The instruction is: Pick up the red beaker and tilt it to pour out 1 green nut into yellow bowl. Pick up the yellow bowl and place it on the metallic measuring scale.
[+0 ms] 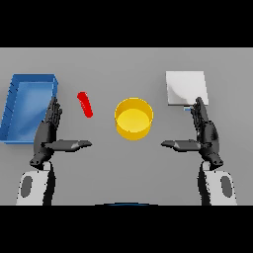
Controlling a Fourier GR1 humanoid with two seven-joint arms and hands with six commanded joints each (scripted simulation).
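From the head view, nothing of the job looks started yet. The red beaker [85, 104] is on the grey table [128, 64], seen as a narrow slanted red shape; I can't tell whether it stands or lies over, and no green nut shows anywhere. It sits between the blue tray [15, 99] on the left and the yellow bowl [133, 118] at the middle, apart from both.

The bowl stands upright on the table, and its inside looks plain yellow, so I judge that no nut has been poured in. The metallic measuring scale [185, 87] is well to the right of the bowl, a pale square plate with nothing on it.

The left hand [47, 133] hovers just left of and nearer than the beaker, fingers straight and thumb stuck out toward the middle, holding nothing. The right hand [205, 133] mirrors it below the scale, its fingertips overlapping the scale's near edge, also flat and spread with nothing in it.

So both halves remain: grasping and tilting the beaker over the bowl, then carrying the bowl across to the scale.
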